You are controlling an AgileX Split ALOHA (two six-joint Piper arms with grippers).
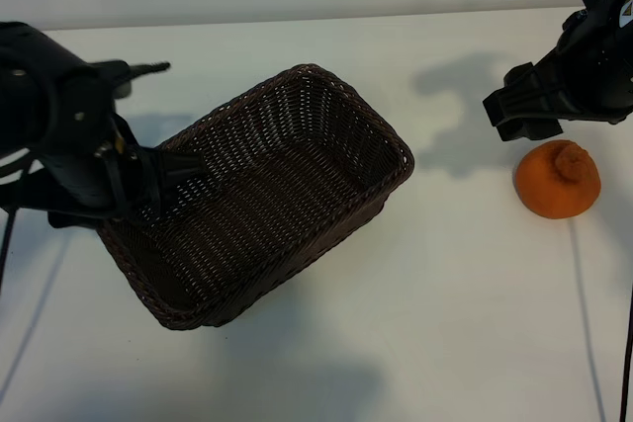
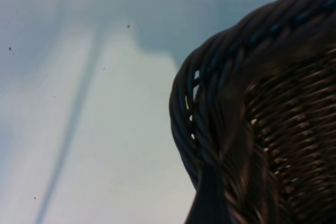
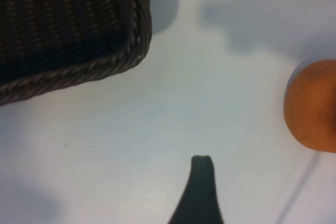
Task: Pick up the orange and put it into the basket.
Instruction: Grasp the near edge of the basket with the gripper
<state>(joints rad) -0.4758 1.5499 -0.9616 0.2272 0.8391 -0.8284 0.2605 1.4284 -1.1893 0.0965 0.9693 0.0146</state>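
Orange (image 1: 557, 181) sits on table (image 1: 445, 323) beside basket (image 1: 297, 135), both grippers' fingers spread.

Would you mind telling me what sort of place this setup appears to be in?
Probably a lab or test bench for robot manipulation: a bare white table with two black robot arms over it, and only a wicker basket and an orange as props.
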